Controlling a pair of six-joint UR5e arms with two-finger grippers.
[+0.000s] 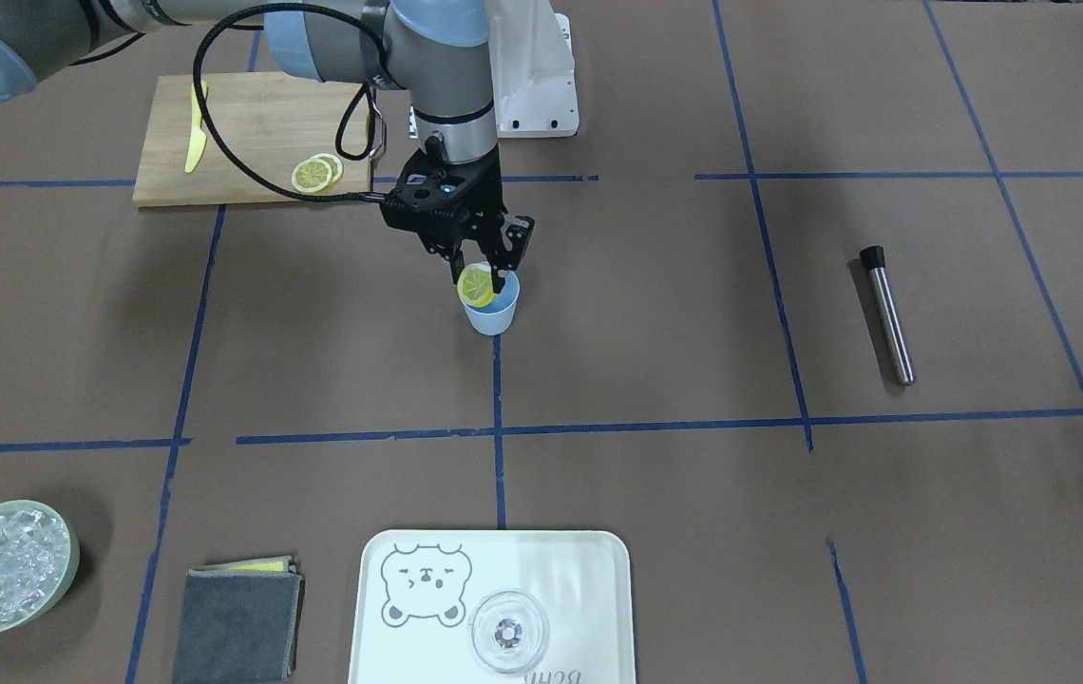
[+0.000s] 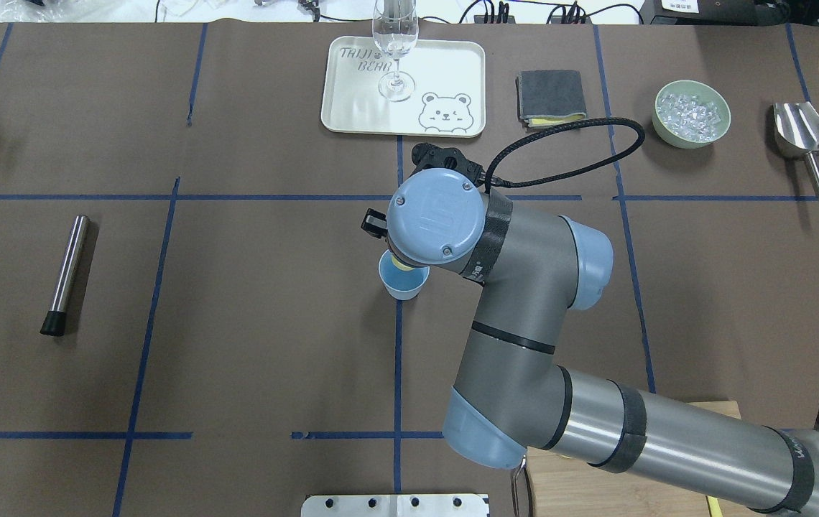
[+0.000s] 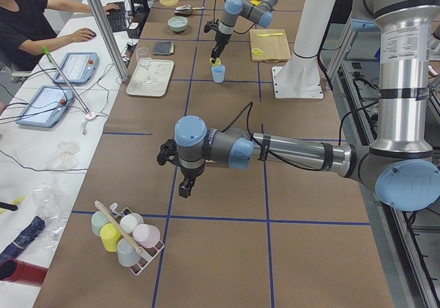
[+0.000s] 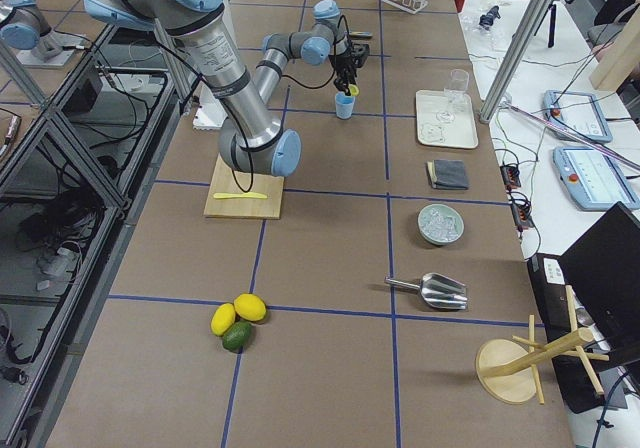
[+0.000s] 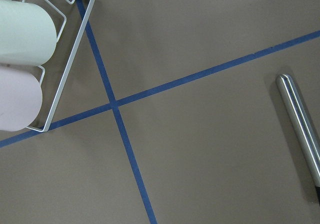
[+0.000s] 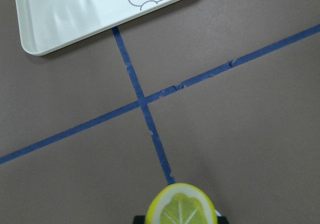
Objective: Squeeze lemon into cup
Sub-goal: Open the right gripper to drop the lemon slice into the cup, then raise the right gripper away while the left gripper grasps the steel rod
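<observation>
The right tool (image 1: 486,278) is clamped on a lemon slice (image 1: 476,285) and holds it on edge right over the mouth of the little blue cup (image 1: 494,315). I can't tell whether the slice's lower edge sits level with the rim or just inside it. The cup stands upright on the brown tabletop (image 1: 693,332), on a blue tape line, between the wooden board (image 1: 256,123) and the white tray (image 1: 598,570).

Two more slices (image 1: 316,173) lie overlapping near one corner of the board, with the yellow knife (image 1: 196,133) toward its other end. A clear glass (image 1: 508,632) stands on the tray. A grey cloth (image 1: 237,622) and a green bowl of ice (image 1: 5,565) sit off beside it.

The left tool (image 3: 185,186) hangs over the tabletop well away, near a wire rack of cups (image 3: 127,238) — from here I can't tell whether it is open or closed.
</observation>
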